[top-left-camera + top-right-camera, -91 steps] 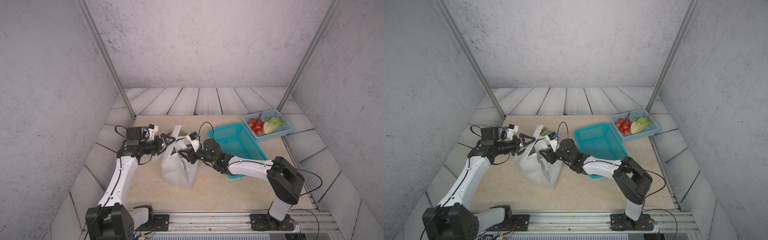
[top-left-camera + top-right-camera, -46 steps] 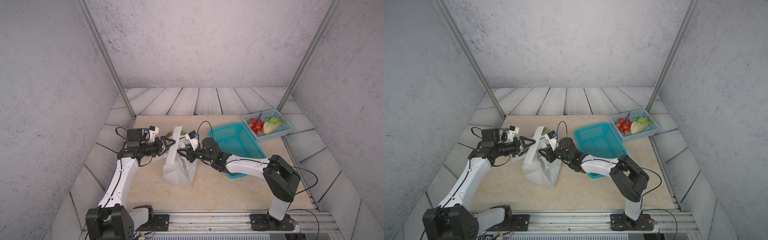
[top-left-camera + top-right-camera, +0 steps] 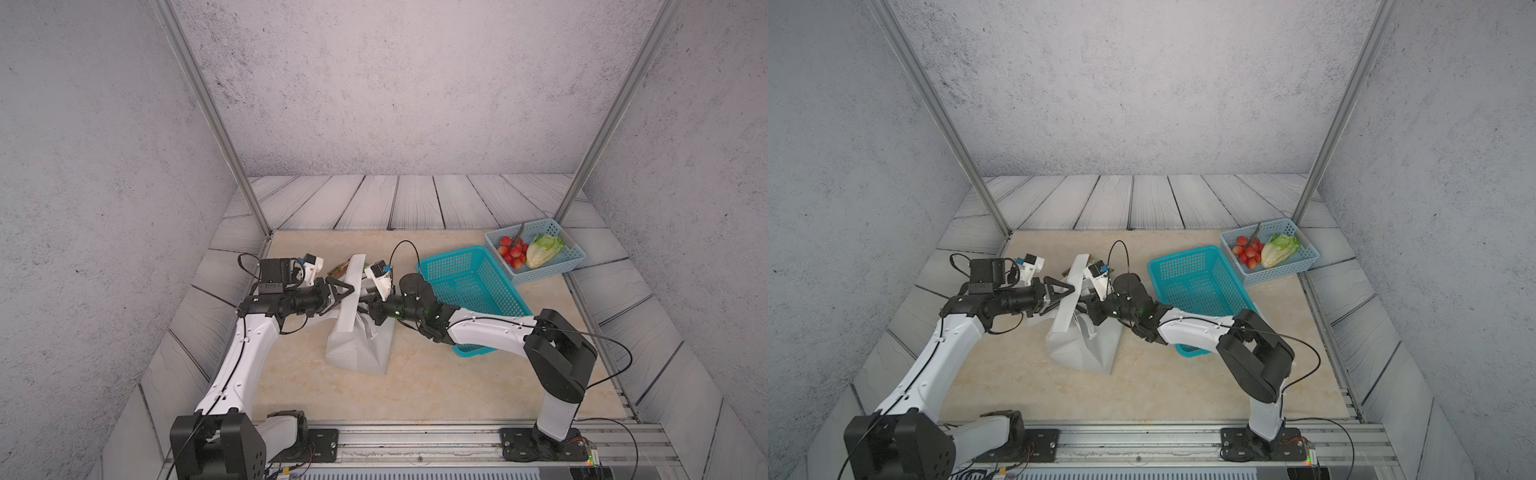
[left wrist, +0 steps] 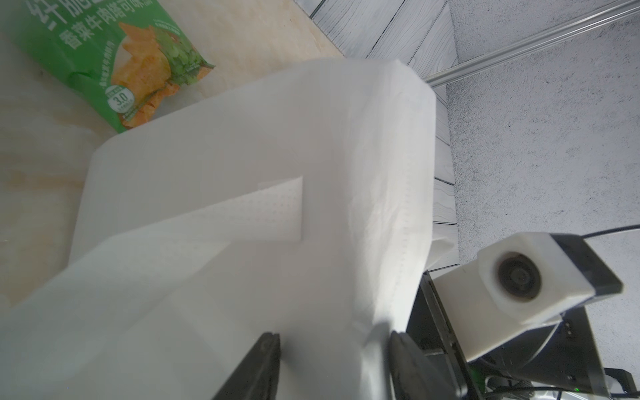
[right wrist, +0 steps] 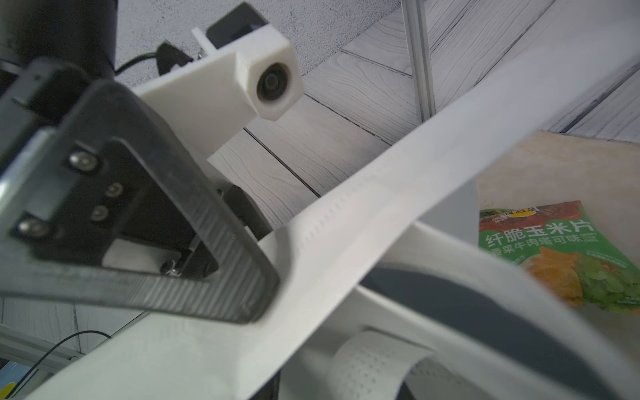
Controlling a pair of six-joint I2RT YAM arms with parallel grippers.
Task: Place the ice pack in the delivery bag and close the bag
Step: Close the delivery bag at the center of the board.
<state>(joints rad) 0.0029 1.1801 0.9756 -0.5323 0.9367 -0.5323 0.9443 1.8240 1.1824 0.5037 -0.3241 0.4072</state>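
The white delivery bag [image 3: 357, 353] [image 3: 1084, 353] stands mid-table, its mouth between my two grippers. My left gripper [image 3: 349, 293] [image 3: 1069, 293] is at the bag's left rim. In the left wrist view its jaws [image 4: 332, 349] stand apart with the bag's white wall between them, so it is open. My right gripper [image 3: 366, 301] [image 3: 1088, 305] reaches in at the right rim. In the right wrist view its fingertips barely show at the frame edge, with a handle loop [image 5: 374, 360] between them. The ice pack is out of view.
A green snack packet [image 3: 345, 266] [image 4: 114, 52] [image 5: 554, 252] lies on the table just behind the bag. A teal mesh basket [image 3: 449, 253] sits to the right under my right forearm. A pale blue basket [image 3: 540, 272] at the back right holds tomatoes [image 3: 511, 251] and lettuce [image 3: 544, 249].
My left gripper's jaws have narrowed around the bag's rim. My right gripper has pushed a little further left into the bag's mouth. The bag has shifted slightly.
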